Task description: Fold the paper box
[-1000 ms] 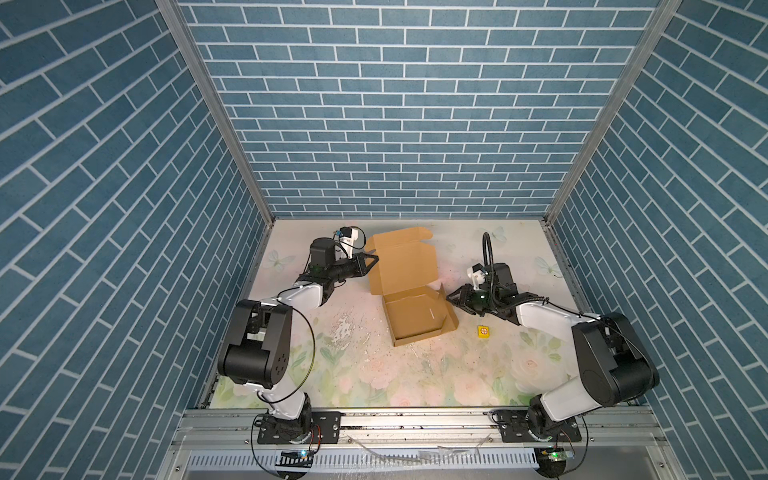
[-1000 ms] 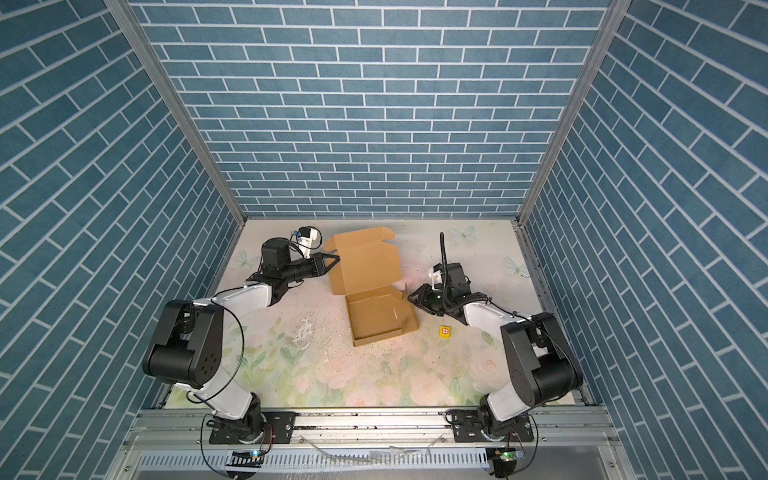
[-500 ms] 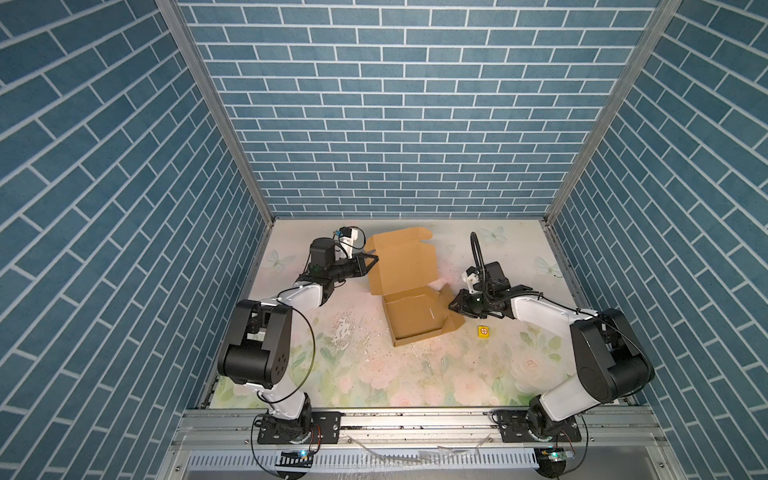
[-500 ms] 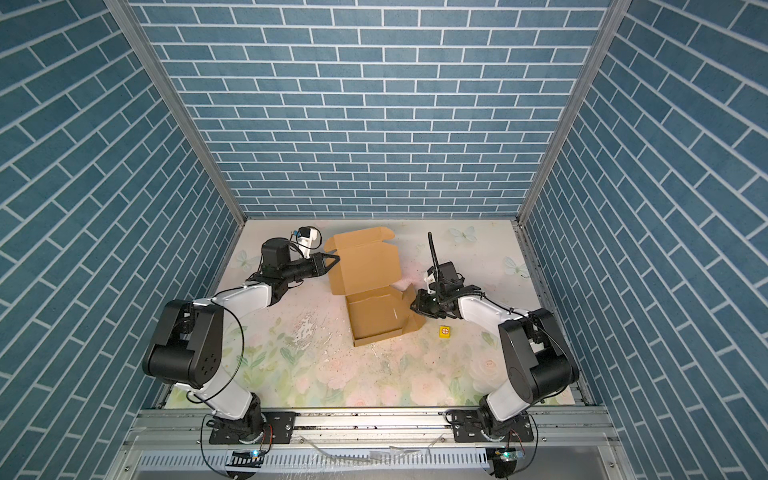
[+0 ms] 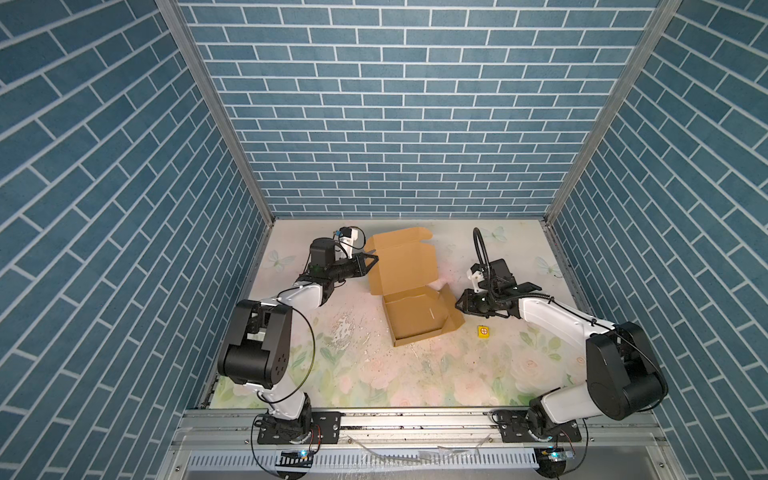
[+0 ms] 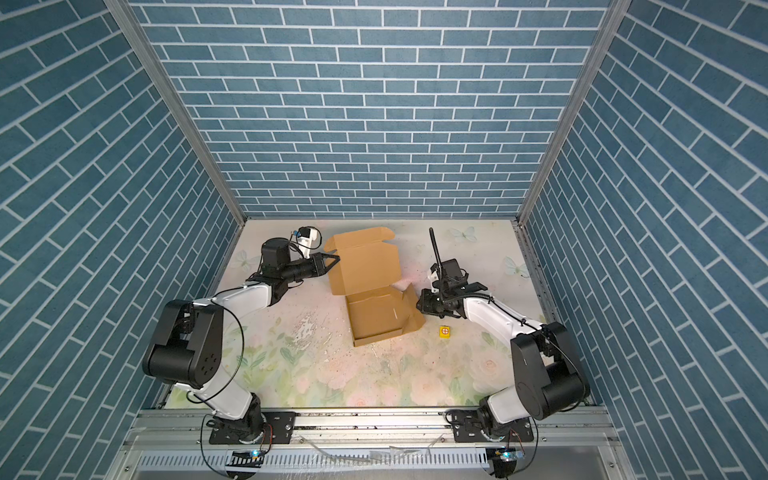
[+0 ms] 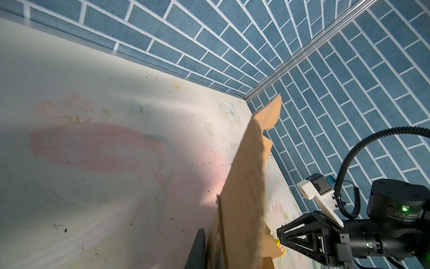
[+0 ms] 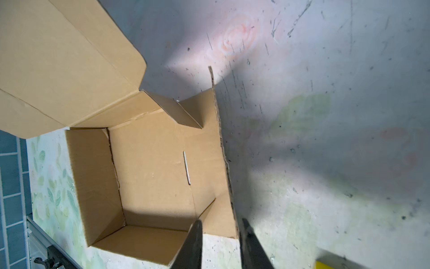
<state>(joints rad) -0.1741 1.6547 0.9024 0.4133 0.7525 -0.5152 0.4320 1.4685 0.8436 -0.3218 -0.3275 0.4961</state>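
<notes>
Box (image 5: 405, 266) lid in left tool (image 5: 375, 259)

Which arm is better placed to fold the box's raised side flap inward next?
Probably the right. The right gripper straddles the raised side flap of the paper box with its jaws open. The left gripper is shut on the lid edge, opposite.

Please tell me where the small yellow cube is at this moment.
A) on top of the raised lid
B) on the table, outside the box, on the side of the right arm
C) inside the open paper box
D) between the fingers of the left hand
B: in a top view the yellow cube lies on the table, clearly apart from the paper box, on the right arm's side.
</notes>
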